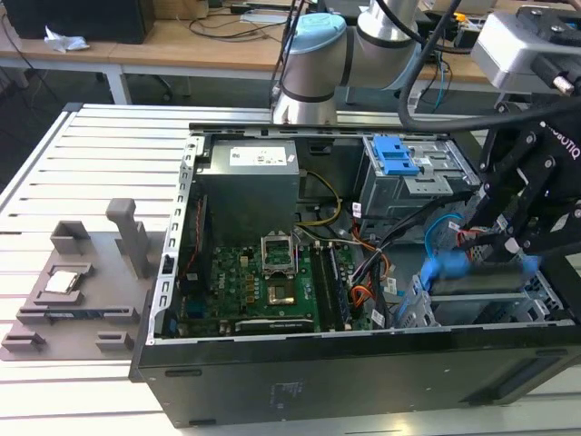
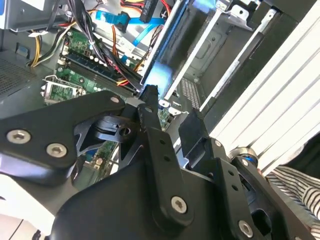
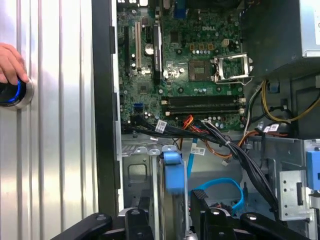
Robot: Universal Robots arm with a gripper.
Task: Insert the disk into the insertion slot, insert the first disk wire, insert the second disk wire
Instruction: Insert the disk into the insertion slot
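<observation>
While the tool (image 3: pixel 169 212) is letting the disk (image 3: pixel 172 167) drop into the insertion slot (image 3: pixel 135 172), I am judging that its going in square to the cage walls, clear of the second disk wire (image 3: pixel 220 184), is mattering most.

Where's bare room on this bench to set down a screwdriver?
The ribbed aluminium tabletop is bare on the far side of the grey plastic fixture tray, up to the open black computer case. Crowded: wires around the silver perforated drive cage, where the tool has let go of the blue-framed hard disk.
</observation>
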